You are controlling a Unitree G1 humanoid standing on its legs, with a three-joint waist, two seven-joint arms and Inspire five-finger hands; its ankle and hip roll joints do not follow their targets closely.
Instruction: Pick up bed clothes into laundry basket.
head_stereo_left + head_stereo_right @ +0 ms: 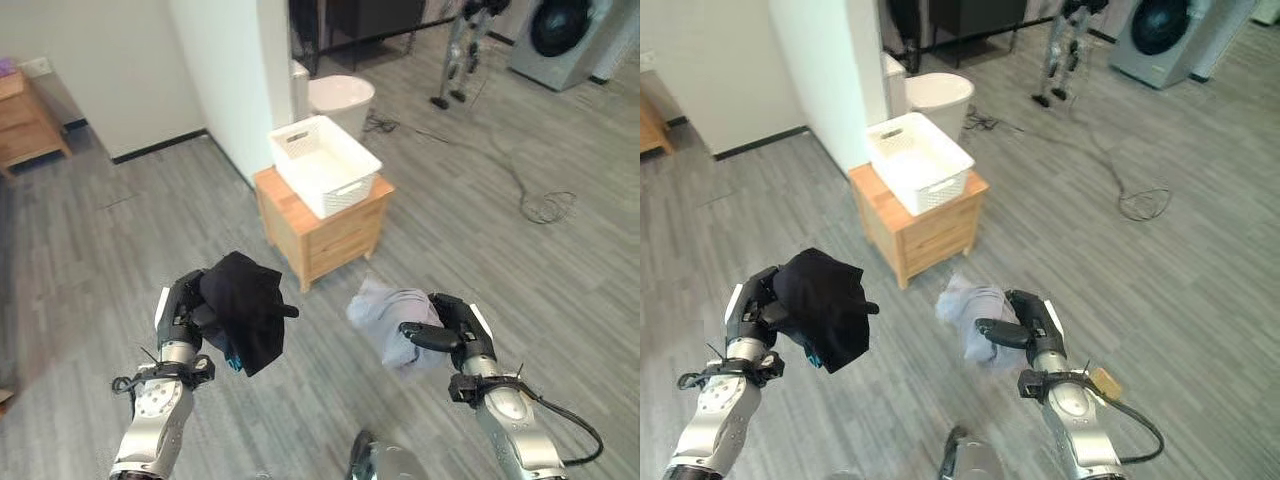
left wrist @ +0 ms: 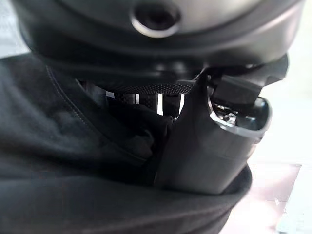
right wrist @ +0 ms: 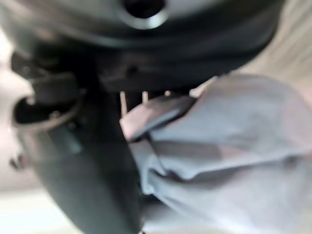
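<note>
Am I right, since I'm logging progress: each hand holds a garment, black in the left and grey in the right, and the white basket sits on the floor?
Not quite. The left eye view shows the white basket on a wooden nightstand, not the floor. The rest holds: left hand grips the black garment, right hand the grey garment.

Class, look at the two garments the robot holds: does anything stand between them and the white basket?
Nothing visible does. The black garment in the left hand and grey garment in the right hand face open floor before the basket on the wooden cabinet.
</note>
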